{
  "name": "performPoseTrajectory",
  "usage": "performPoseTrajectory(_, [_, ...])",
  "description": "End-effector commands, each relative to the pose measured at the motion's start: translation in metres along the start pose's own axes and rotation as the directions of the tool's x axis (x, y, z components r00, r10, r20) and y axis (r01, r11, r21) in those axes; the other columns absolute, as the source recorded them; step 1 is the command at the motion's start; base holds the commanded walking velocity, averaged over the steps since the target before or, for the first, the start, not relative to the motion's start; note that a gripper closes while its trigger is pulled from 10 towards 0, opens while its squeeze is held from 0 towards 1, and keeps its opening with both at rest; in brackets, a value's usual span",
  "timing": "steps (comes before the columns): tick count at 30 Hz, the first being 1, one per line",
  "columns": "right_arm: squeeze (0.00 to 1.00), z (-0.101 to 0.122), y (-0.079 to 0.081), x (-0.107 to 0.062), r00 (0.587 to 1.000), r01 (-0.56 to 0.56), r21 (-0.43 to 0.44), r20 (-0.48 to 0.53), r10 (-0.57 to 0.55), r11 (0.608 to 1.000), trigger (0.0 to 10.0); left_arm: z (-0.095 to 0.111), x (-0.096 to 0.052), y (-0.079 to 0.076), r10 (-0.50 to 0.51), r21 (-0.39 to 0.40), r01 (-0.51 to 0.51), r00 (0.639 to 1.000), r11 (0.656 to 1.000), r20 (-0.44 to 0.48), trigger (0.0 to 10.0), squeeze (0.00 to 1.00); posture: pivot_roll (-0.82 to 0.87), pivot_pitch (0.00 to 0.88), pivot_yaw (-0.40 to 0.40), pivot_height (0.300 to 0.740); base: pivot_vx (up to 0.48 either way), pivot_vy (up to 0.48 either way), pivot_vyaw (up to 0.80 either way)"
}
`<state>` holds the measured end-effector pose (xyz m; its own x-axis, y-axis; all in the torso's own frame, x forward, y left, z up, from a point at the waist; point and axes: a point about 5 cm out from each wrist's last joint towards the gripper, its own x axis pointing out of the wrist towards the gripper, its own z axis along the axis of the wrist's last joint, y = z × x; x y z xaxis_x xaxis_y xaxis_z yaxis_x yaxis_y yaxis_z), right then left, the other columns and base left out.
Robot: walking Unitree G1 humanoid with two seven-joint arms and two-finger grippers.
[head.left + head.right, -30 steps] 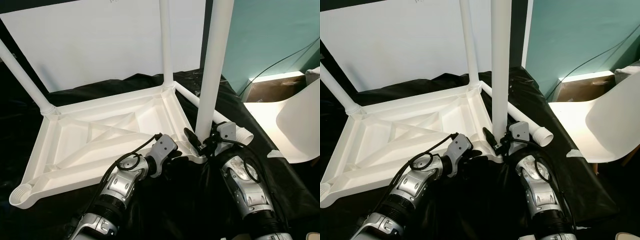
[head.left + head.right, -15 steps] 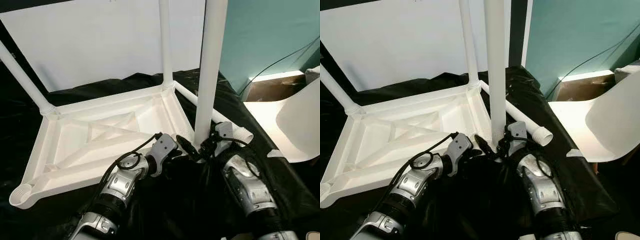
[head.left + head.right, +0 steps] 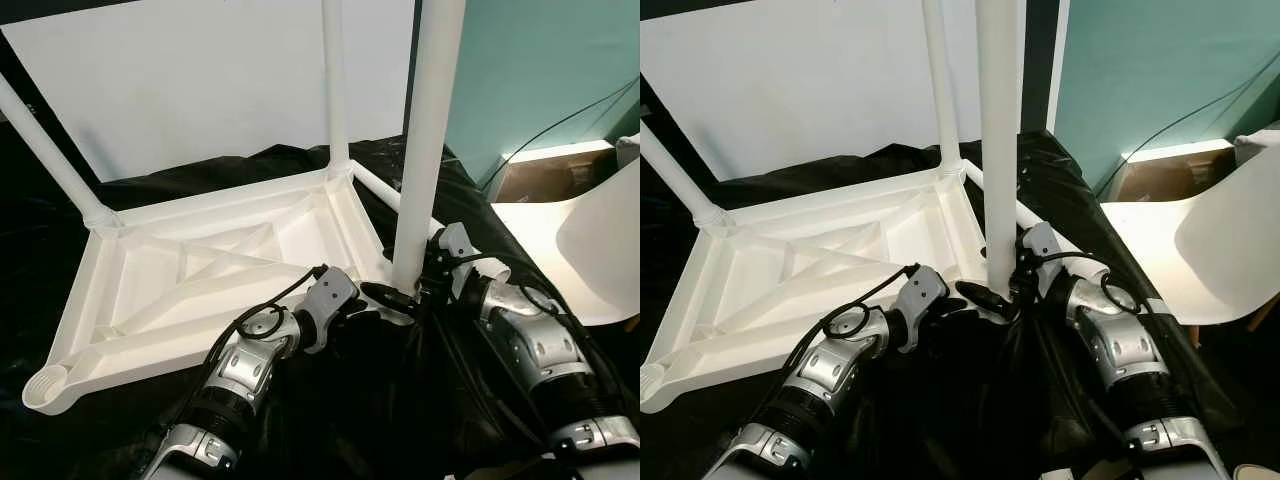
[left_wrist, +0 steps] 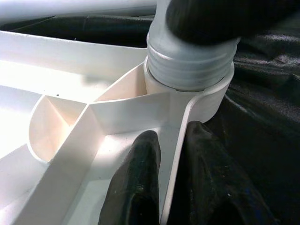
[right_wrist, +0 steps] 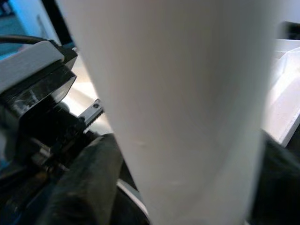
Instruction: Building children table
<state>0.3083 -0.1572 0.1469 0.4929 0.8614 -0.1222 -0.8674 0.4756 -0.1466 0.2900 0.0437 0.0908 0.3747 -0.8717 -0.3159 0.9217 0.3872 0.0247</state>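
Upturned white table top [image 3: 200,290] lying underside-up on a black sheet [image 3: 350,420], with ribbed bracing exposed. This table top is the landmark for all positions below.

Two legs are already standing in its far corners: one leg [image 3: 45,150] at the far left corner and one leg [image 3: 335,90] at the far right corner. The near left corner socket [image 3: 45,385] is still open. A spare leg [image 3: 1060,240] lies on the sheet just beyond the right edge of the table top. A white chair [image 3: 1200,250] stands well off to the right of it.

The leg being fitted [image 3: 425,140] stands upright at the near right corner. Its threaded end [image 4: 190,65] sits in the corner socket [image 4: 206,101], with several thread turns still showing above the rim, so the leg appears only partly screwed home.

Right gripper [image 3: 415,290]: jaws clenched around the base of this leg, just above the socket. Left gripper [image 4: 171,187]: jaws pinching the table top's rim wall beside the same socket, one finger inside [image 4: 138,187] and one outside the wall.

To do this step well, the leg should be kept square to the table top while it is turned, so the threads do not cross. The left gripper should hold the rim firmly so the light table top does not spin or slide on the slick sheet. Turning should go on until the threads are hidden in the socket.
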Motion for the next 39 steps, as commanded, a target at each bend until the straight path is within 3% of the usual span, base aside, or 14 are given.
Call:
performPoseTrajectory(1, [0.00, -0.003, 0.009, 0.007, 0.996, -0.091, 0.028, 0.001, 0.091, 0.995, 0.0, -0.037, 0.001, -0.015, -0.054, -0.126, 0.038, 0.991, 0.991, -0.126, 10.0, 0.00, 0.05, 0.000, 0.053, 0.740, 0.000, 0.000, 0.00])
performPoseTrajectory(8, [0.00, -0.010, 0.014, 0.005, 0.993, -0.114, 0.046, -0.024, 0.116, 0.992, 0.0, -0.037, 0.002, -0.015, -0.053, -0.127, 0.037, 0.991, 0.991, -0.124, 10.0, 0.00, 0.05, 0.000, 0.052, 0.740, 0.000, 0.000, 0.00])
performPoseTrajectory(16, [0.00, -0.015, 0.038, 0.021, 0.995, 0.026, 0.081, 0.090, -0.033, 0.996, 0.0, -0.037, 0.004, -0.017, -0.056, -0.127, 0.040, 0.991, 0.991, -0.122, 10.0, 0.00, 0.05, 0.000, 0.050, 0.740, 0.000, 0.000, 0.00])
performPoseTrajectory(17, [0.00, -0.017, 0.052, 0.031, 0.970, 0.179, 0.104, 0.149, -0.193, 0.978, 0.0, -0.036, 0.003, -0.017, -0.057, -0.126, 0.042, 0.991, 0.991, -0.122, 10.0, 0.00, 0.04, 0.000, 0.049, 0.740, 0.000, 0.000, 0.00])
performPoseTrajectory(18, [0.00, -0.017, 0.052, 0.031, 0.970, 0.179, 0.104, 0.149, -0.193, 0.978, 0.0, -0.036, 0.003, -0.017, -0.057, -0.126, 0.042, 0.991, 0.991, -0.122, 10.0, 0.00, 0.04, 0.000, 0.049, 0.740, 0.000, 0.000, 0.00])
performPoseTrajectory(22, [0.00, -0.023, 0.050, 0.034, 0.900, 0.398, 0.114, 0.142, -0.412, 0.910, 0.0, -0.036, 0.003, -0.016, -0.055, -0.125, 0.040, 0.991, 0.991, -0.121, 10.0, 0.00, 0.05, 0.000, 0.048, 0.740, 0.000, 0.000, 0.00])
performPoseTrajectory(26, [0.00, -0.026, 0.042, 0.032, 0.864, 0.481, 0.089, 0.121, -0.489, 0.872, 0.0, -0.036, 0.003, -0.016, -0.056, -0.124, 0.041, 0.991, 0.991, -0.122, 10.0, 0.00, 0.05, 0.000, 0.048, 0.740, 0.000, 0.000, 0.00])
performPoseTrajectory(29, [0.00, -0.026, 0.035, 0.031, 0.805, 0.576, 0.085, 0.116, -0.582, 0.813, 0.0, -0.036, 0.003, -0.016, -0.054, -0.125, 0.039, 0.991, 0.991, -0.123, 10.0, 0.00, 0.05, 0.000, 0.046, 0.740, 0.000, 0.000, 0.00])
performPoseTrajectory(31, [0.00, -0.026, 0.036, 0.033, 0.801, 0.580, 0.091, 0.113, -0.588, 0.809, 0.0, -0.036, 0.003, -0.016, -0.053, -0.125, 0.037, 0.991, 0.991, -0.122, 10.0, 0.00, 0.06, 0.000, 0.041, 0.740, 0.000, 0.000, 0.00])
performPoseTrajectory(32, [0.00, -0.026, 0.039, 0.035, 0.800, 0.582, 0.097, 0.110, -0.590, 0.807, 4.8, -0.036, 0.003, -0.016, -0.052, -0.125, 0.037, 0.991, 0.991, -0.121, 10.0, 0.00, 0.06, 0.000, 0.041, 0.740, 0.000, 0.000, 0.00])
performPoseTrajectory(33, [0.00, -0.026, 0.039, 0.035, 0.800, 0.582, 0.097, 0.110, -0.590, 0.807, 4.8, -0.036, 0.003, -0.016, -0.052, -0.125, 0.037, 0.991, 0.991, -0.121, 10.0, 0.00, 0.06, 0.000, 0.041, 0.740, 0.000, 0.000, 0.00])
performPoseTrajectory(34, [0.00, -0.027, 0.041, 0.037, 0.804, 0.577, 0.101, 0.103, -0.585, 0.810, 10.0, -0.036, 0.003, -0.016, -0.052, -0.126, 0.036, 0.991, 0.991, -0.120, 10.0, 0.00, 0.06, 0.000, 0.041, 0.740, 0.000, 0.000, 0.00])
performPoseTrajectory(35, [1.00, -0.027, 0.044, 0.039, 0.823, 0.550, 0.107, 0.101, -0.559, 0.828, 10.0, -0.036, 0.003, -0.016, -0.052, -0.127, 0.037, 0.991, 0.991, -0.119, 10.0, 0.00, 0.06, 0.000, 0.042, 0.740, 0.000, 0.000, 0.00])
performPoseTrajectory(39, [1.00, -0.024, 0.045, 0.042, 0.884, 0.445, 0.105, 0.105, -0.455, 0.889, 10.0, -0.037, 0.003, -0.017, -0.052, -0.131, 0.037, 0.991, 0.991, -0.120, 10.0, 0.00, 0.05, 0.000, 0.044, 0.740, 0.000, 0.000, 0.00])
